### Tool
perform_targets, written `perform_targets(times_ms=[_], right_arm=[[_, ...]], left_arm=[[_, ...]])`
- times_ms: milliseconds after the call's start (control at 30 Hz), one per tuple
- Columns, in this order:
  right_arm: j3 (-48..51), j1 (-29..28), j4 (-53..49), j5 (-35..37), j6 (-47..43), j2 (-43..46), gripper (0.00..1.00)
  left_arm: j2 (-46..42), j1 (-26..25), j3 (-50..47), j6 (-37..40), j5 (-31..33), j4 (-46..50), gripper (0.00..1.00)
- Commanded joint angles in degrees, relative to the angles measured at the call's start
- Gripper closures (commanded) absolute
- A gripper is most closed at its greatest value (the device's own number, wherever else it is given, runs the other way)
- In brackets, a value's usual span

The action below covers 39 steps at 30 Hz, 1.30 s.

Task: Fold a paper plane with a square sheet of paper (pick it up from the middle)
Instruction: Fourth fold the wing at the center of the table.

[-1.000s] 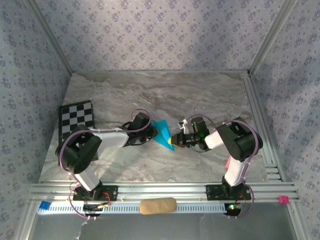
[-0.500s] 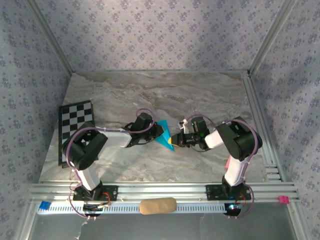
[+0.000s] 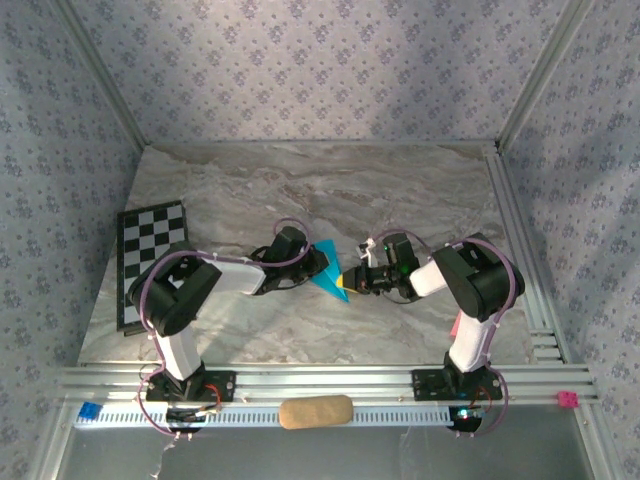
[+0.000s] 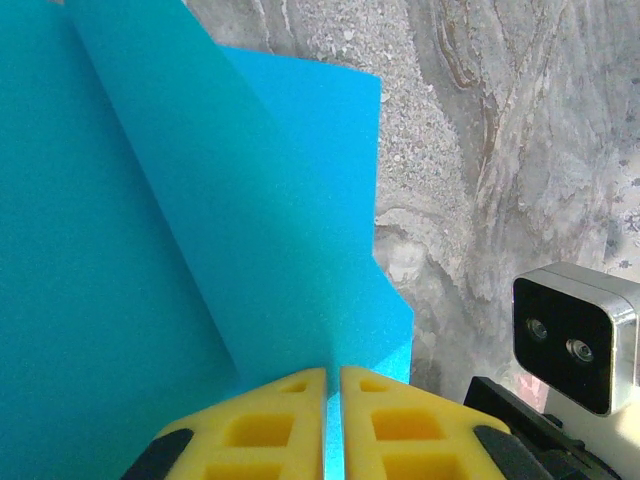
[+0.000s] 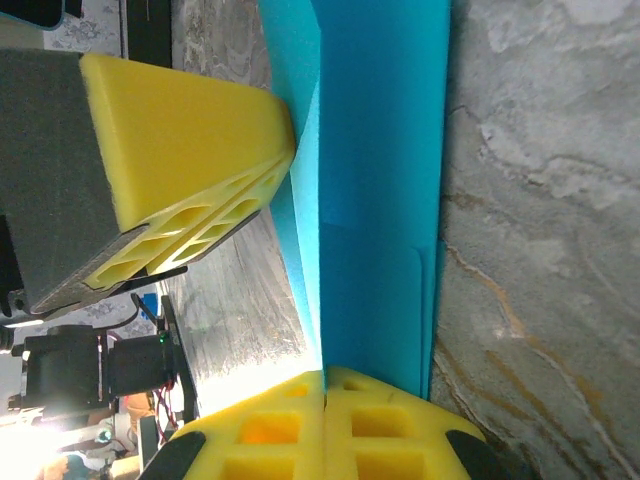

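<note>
1. While both arms reach into the middle of the top view, the thin, bright turquoise-blue square sheet of paper [image 3: 326,268] sits between them, over the grey marble table [image 3: 300,190]; it looks like a folded, pointed shape, not a flat square.
2. At the bottom of the left wrist view, the left gripper [image 4: 333,405] has its yellow foam pads slightly apart over one edge of the sheet; a thin blue line shows in the crack between them; a flap of the sheet rises up and to the left.
3. At the bottom of the right wrist view, the right gripper [image 5: 325,405] is pinched tight on another edge of the sheet; one yellow pad of the left gripper shows at the upper left there, its tip right against the blue paper.
4. My guess is that a fold is being made or pressed, so the plane is only partly done.
5. If the two arms pull away from each other, the thin sheet could rip; if they push toward each other, it could crumple and get a crease in the wrong spot.
6. If one gripper lets go too soon, the flap could spring open and the fold would be lost; if a pad slides, the edges would not line up and the plane would come out crooked.
</note>
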<state>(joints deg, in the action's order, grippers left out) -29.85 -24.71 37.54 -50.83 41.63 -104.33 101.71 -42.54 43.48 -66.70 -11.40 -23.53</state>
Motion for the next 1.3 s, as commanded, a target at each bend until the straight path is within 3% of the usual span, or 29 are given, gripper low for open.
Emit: perform_targets(times_ms=[0, 1267], right_arm=[[0.1, 0.7, -3.6, 1.1, 0.4, -1.8, 1.0], [0.0, 0.9, -5.0, 1.3, 0.0, -2.2, 1.0]], left_arm=[[0.7, -0.3, 1.7, 0.1, -0.7, -0.8, 0.86], [4.3, -0.3, 4.8, 1.7, -1.1, 2.2, 0.85]])
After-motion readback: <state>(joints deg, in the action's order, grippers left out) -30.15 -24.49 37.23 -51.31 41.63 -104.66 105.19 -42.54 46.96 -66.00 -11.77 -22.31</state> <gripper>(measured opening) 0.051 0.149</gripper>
